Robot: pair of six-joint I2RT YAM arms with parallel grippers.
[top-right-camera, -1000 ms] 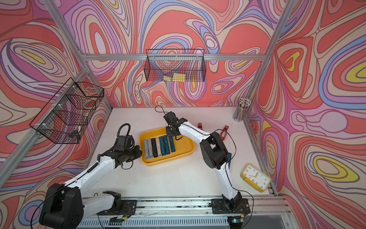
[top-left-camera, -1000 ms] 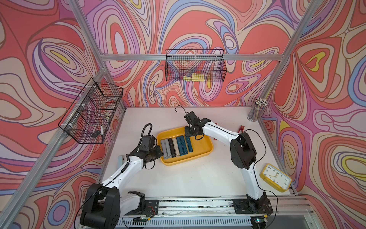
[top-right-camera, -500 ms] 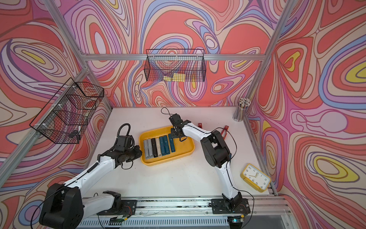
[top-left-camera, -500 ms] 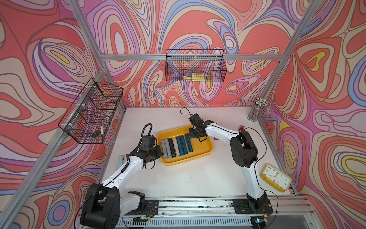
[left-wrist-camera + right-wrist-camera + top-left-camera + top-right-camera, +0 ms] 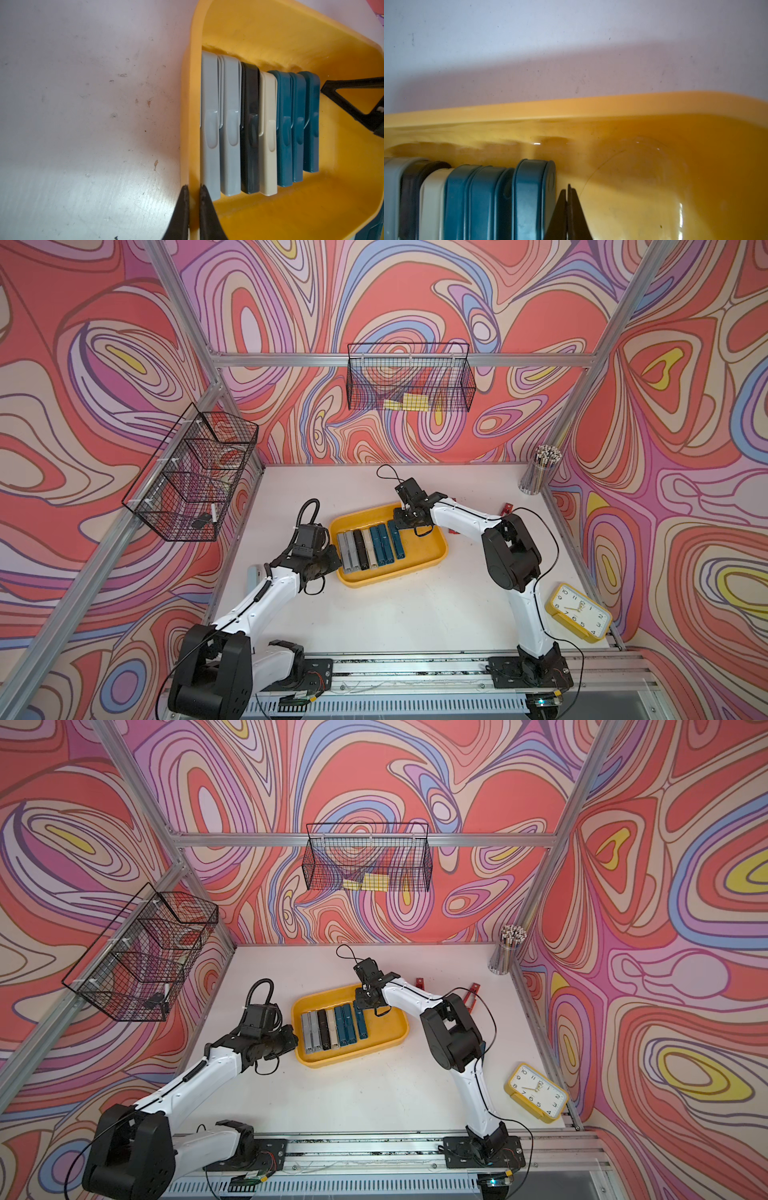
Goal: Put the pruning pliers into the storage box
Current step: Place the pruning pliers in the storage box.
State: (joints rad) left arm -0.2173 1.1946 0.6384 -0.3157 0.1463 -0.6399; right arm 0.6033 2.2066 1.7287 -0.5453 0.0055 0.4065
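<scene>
The storage box (image 5: 419, 549) is sitting mid-table in both top views. Seven pruning pliers (image 5: 370, 545) are lying side by side in its left half: two grey, one black, one beige, three teal.

Only the left wrist view is showing how the left gripper (image 5: 193, 188) is holding on. It is pinching the box's left rim, one finger inside and one outside.

The right wrist view is showing the right gripper (image 5: 568, 187) closed on nothing, tips pressed together inside the box, just right of the rightmost teal bar (image 5: 533, 197).

Only the top views are showing red pliers (image 5: 471, 994) lying on the table (image 5: 332, 1094) right of the box, beyond the right arm.

The yellow clock (image 5: 536, 1092), near right, is displaying numerals 1 to 12.
</scene>
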